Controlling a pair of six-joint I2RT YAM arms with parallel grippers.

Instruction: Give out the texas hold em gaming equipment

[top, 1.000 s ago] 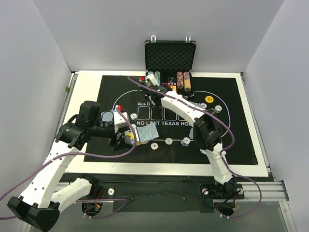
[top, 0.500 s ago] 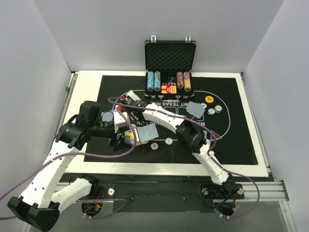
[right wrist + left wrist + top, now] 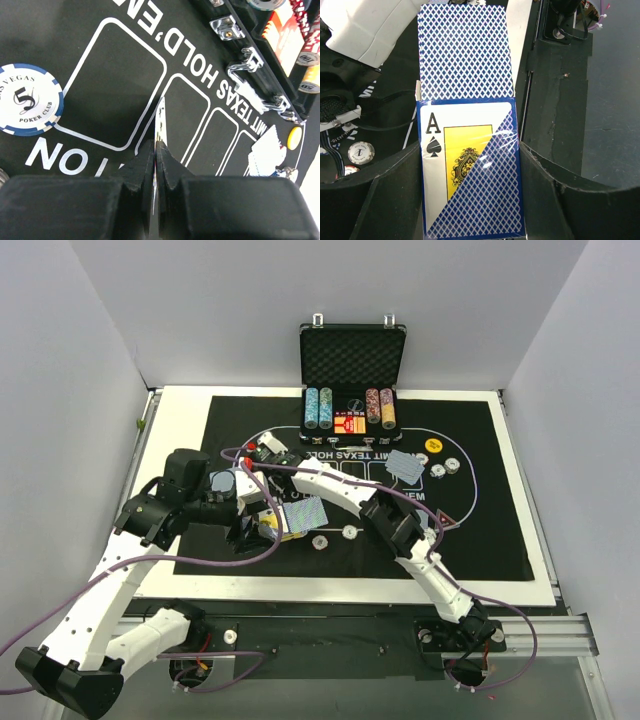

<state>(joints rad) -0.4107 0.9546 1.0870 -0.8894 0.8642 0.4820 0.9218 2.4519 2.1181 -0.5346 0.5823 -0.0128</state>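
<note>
Above the black mat (image 3: 500, 530), the left gripper (image 3: 470, 200) clamps a card pack (image 3: 470, 165) and the right gripper (image 3: 155, 157) pinches a single card (image 3: 161, 117).

Top view: the left arm holds the pack over the mat's near-left part, and the right arm reaches across to the left, its gripper just beyond the pack; a small pile of dealt cards (image 3: 405, 466) lies face-down right of centre near a yellow button (image 3: 433, 445), two chips (image 3: 350, 532) sit near the front, and the open case (image 3: 352, 360) stands at the far edge. Left wrist view: both fingers press the sides of the ace-of-spades pack, with blue-backed cards (image 3: 465, 50) sliding out of its top. Right wrist view: the jaws are fully closed on the card, seen edge-on above the printed boxes, with a blue chip (image 3: 27, 99) on the mat to the left.
</note>
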